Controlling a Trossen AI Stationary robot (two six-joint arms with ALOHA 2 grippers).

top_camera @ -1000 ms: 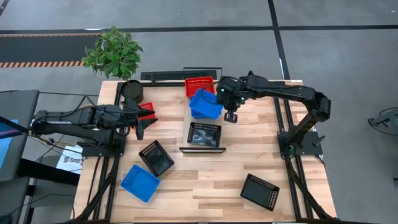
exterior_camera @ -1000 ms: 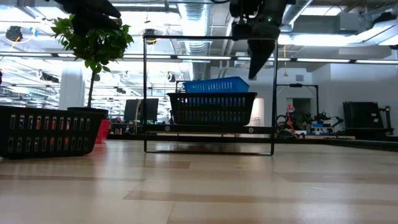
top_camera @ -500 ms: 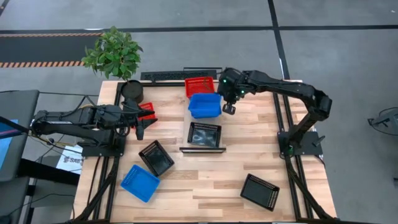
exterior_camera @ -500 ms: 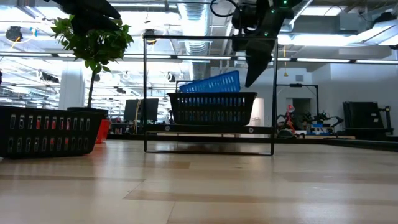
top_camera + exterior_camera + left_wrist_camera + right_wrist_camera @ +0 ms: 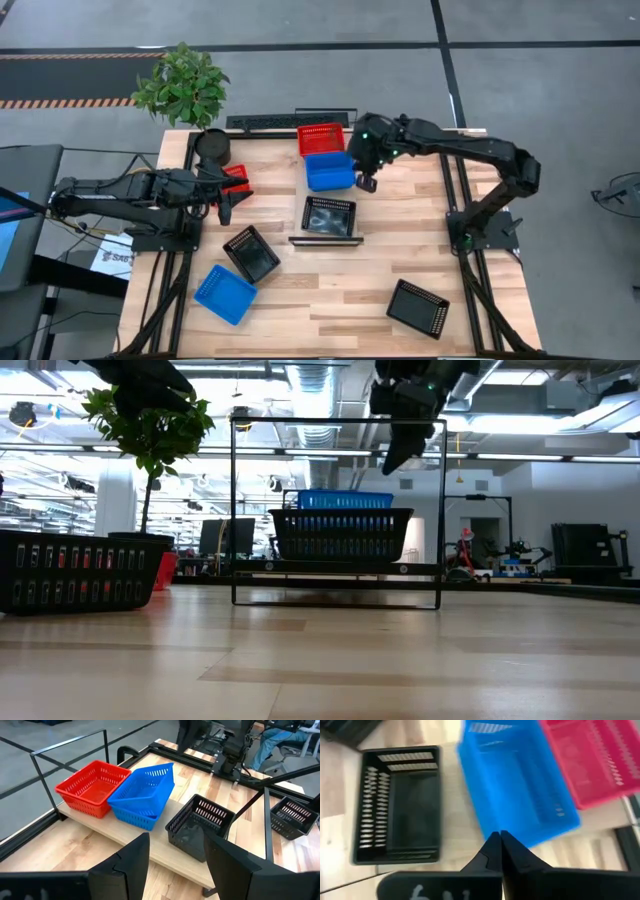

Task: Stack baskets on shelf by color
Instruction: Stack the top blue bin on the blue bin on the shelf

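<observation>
Sitting at upper centre of the high view, the blue basket (image 5: 329, 170) lies on another blue one on the shelf (image 5: 325, 240), long axis left-right, between red basket (image 5: 321, 138) and black basket (image 5: 328, 215). Right gripper (image 5: 367, 183) hovers beside it, fingers pressed together, empty. No readable writing.

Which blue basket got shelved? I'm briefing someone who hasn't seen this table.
Find the shelf mid-table. Four baskets sit on it, the two blue ones stacked; take the upper blue basket between the red basket and the black basket. A third blue basket lies off the shelf.
</observation>
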